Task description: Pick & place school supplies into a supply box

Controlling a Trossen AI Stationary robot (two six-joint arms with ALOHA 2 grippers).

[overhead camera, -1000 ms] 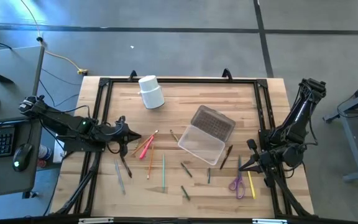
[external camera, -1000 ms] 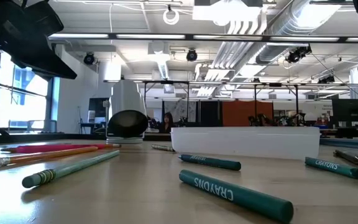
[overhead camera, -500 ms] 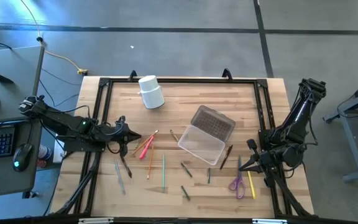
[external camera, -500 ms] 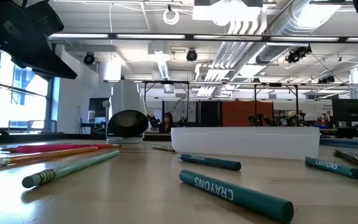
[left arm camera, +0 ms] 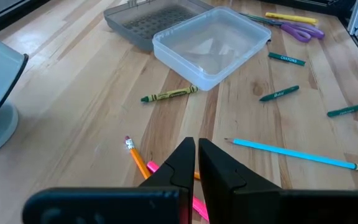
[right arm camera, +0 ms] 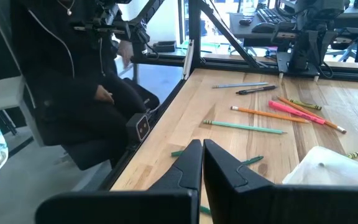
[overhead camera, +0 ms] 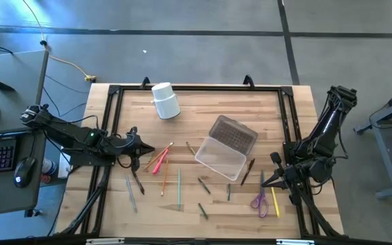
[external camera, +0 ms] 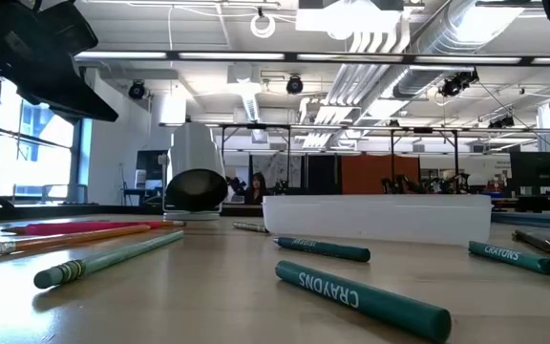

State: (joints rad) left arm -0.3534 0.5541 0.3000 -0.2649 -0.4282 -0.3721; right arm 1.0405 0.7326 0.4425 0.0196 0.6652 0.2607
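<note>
High view. We see the left gripper at the table's left edge with its fingers closed on nothing, tips pointing toward the table's middle. A cluster of pencils, orange and pink, lies well below those tips on the inward side, long axes slanting diagonally across the gripper's pointing line. The supply box sits open near the table's centre, its dark lid hinged back behind it. It is well apart from the left gripper and nearer the right one. The right gripper waits at the right edge, also closed and empty; the purple scissors and yellow marker lie just beside it, toward the table's front edge. We judge the left arm nearer the pencils, the right arm nearer the scissors.

Low view. The box stands mid-table; green crayons lie in front of it, and the pencils lie off to one side. Only the left gripper's tips show here.

Left wrist view. The closed fingers point at the box. An orange pencil and a pink one lie well below the tips. A blue pencil lies crosswise beyond.

Right wrist view. The fingers are closed, and a corner of the box shows just beside them. The pencils lie well apart, across the table. A seated person is beyond the table.
</note>
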